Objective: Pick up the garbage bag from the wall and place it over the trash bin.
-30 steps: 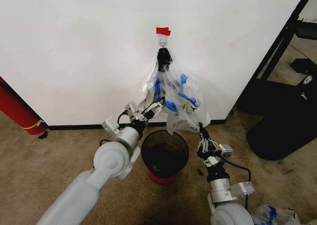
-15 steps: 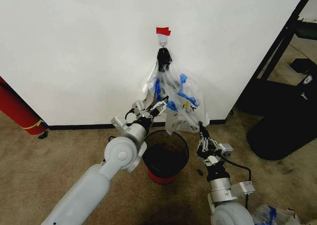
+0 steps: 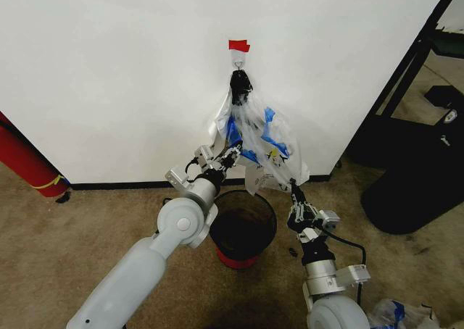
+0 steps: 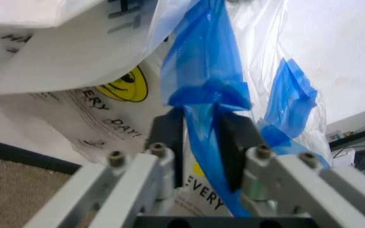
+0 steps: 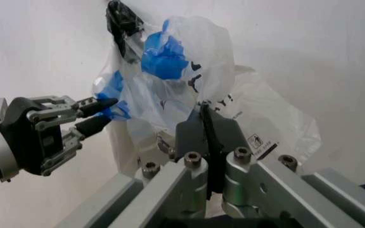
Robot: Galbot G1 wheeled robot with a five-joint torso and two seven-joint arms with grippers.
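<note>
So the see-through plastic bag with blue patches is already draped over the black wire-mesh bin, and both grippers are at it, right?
Not quite. In the head view the see-through plastic bag with blue patches still hangs from the small hook on the white wall, above the black wire-mesh bin. The left gripper and right gripper are indeed at it.

Left gripper (image 4: 201, 142) straddles a blue fold of the garbage bag (image 4: 205, 71).

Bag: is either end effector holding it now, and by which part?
Right end effector is shut on the bag's lower edge. Left end effector straddles a blue strip, now closing.
</note>
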